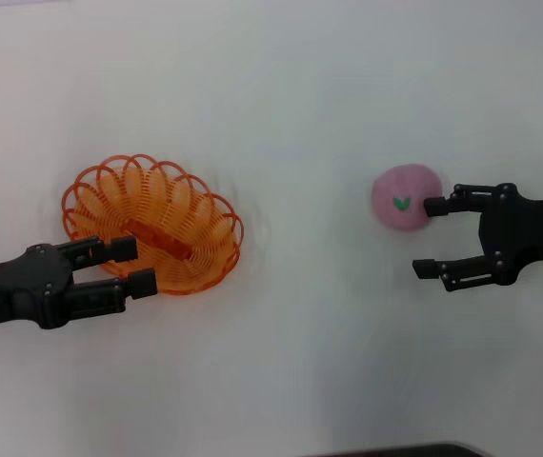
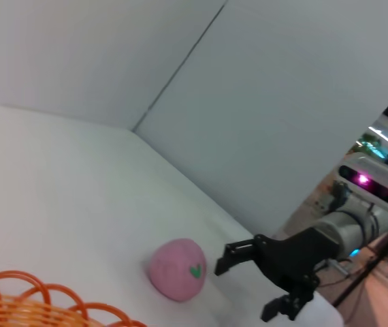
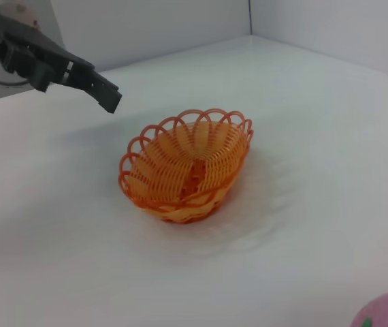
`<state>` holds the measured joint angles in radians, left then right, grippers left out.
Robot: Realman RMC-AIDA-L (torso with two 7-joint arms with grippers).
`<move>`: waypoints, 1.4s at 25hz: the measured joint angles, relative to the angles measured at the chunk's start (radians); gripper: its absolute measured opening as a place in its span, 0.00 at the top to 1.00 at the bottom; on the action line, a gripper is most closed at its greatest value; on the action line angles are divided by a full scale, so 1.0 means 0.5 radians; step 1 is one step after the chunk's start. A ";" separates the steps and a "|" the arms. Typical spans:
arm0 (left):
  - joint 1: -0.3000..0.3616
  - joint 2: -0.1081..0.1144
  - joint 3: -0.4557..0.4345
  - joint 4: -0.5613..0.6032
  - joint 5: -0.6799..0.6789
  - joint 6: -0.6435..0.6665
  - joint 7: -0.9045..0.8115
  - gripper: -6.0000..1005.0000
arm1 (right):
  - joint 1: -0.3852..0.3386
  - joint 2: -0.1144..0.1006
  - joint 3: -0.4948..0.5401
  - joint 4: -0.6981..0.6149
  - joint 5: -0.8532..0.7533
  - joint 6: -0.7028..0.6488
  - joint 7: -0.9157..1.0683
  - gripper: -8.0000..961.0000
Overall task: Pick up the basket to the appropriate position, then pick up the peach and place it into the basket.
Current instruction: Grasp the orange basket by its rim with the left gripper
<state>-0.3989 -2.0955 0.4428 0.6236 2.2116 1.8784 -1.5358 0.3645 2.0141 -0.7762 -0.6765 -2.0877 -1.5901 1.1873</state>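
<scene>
Head view: left end effector point(image 1: 131, 265) spread wide over near rim of basket point(image 1: 152, 224), apparently poised for rim grasp, nothing held. Right end effector point(image 1: 431, 237) also spread, empty, upper finger just short of peach point(image 1: 404, 196) on tabletop point(image 1: 300, 362), well apart from basket.

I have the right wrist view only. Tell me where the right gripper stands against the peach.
Observer: The head view shows the right gripper open beside the peach. One fingertip is close to its side, and the peach is not between the fingers.
Operator: Report the left gripper's fingers.
Observer: The left gripper is open and overlaps the basket's near rim in the head view.
Operator: Give the leaf mark's facing.
Observer: It faces up, toward the head camera.
</scene>
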 joint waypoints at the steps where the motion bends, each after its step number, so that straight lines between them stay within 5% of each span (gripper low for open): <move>1: -0.014 0.008 -0.002 -0.004 0.009 0.013 -0.029 0.18 | 0.001 0.000 0.000 0.000 0.000 0.000 0.000 0.05; 19: -0.090 0.060 -0.008 0.223 0.036 -0.299 -0.685 0.18 | 0.013 0.000 0.006 -0.021 0.000 0.001 0.032 0.05; 35: -0.122 -0.029 0.363 0.814 0.235 -0.644 -1.143 0.18 | 0.039 -0.003 0.006 -0.025 0.000 0.017 0.049 0.05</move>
<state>-0.4598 -2.1102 0.6243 1.0306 2.3291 1.5564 -2.1072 0.3841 2.0127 -0.7734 -0.6888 -2.0878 -1.5814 1.2119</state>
